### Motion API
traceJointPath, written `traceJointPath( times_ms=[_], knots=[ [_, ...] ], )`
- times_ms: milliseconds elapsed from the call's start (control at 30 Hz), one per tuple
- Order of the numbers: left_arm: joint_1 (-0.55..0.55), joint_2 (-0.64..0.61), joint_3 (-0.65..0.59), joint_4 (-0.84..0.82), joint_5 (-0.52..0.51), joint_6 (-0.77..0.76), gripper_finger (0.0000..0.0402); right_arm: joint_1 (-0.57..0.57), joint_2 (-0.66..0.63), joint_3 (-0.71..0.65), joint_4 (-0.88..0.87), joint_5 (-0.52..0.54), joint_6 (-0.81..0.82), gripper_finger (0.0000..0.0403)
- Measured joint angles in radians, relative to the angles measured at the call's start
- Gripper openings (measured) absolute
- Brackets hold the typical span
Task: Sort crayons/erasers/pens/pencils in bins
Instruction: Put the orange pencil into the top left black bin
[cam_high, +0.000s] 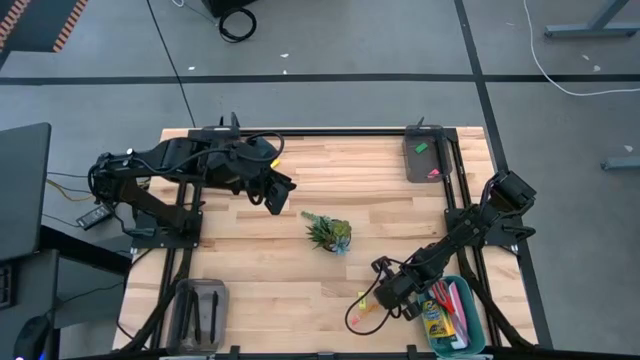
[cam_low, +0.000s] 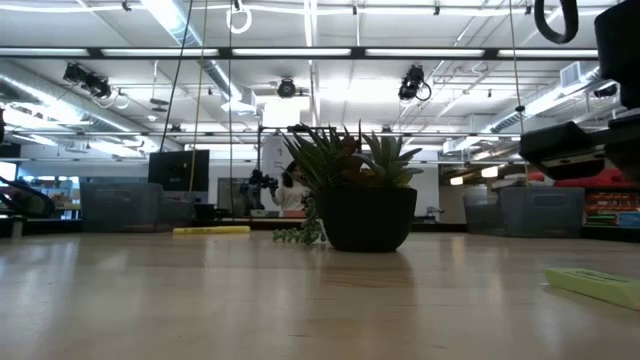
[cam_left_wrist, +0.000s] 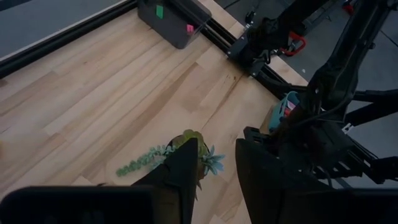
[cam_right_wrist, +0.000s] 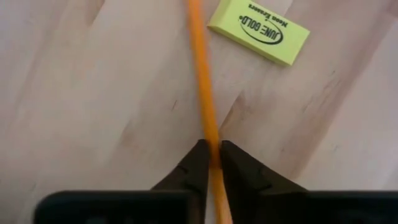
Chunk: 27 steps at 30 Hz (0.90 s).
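Note:
My right gripper (cam_right_wrist: 211, 155) is low over the table's near right part, shut on a thin orange pencil (cam_right_wrist: 200, 68). A yellow eraser (cam_right_wrist: 260, 30) lies flat on the wood just beside that pencil. The teal bin (cam_high: 478, 322) next to the right arm holds the yellow-and-green crayon box (cam_high: 436, 320) and red-handled scissors. My left gripper (cam_left_wrist: 217, 171) hangs high over the far left part of the table, open, with nothing between its fingers. My right gripper pinches the orange pencil's shaft (cam_right_wrist: 210, 134) between its two fingertips. The fingers come steeply from above and lie across the pencil. The pencil runs straight on from the fingers, along the wood past the yellow eraser.
A small potted green plant (cam_high: 328, 233) stands at mid-table. A dark grey bin (cam_high: 428, 160) at the far right corner holds a green and a pink eraser. Another bin (cam_high: 200, 310) at the near left corner holds dark pens. Bare wood lies between them.

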Motion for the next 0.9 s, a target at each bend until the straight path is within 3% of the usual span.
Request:
traceJointPath(
  times_ms=[233, 900],
  knots=[
    [0.0, 0.0, 0.0, 0.0, 0.0, 0.001, 0.0115, 0.0, -0.004, 0.002, 0.004, -0.009, 0.001, 0.0013],
    [-0.006, 0.0, 0.0, 0.0, 0.0, 0.003, 0.0111, 0.0, 0.001, 0.125, -0.06, -0.009, 0.004, 0.001]
  ],
)
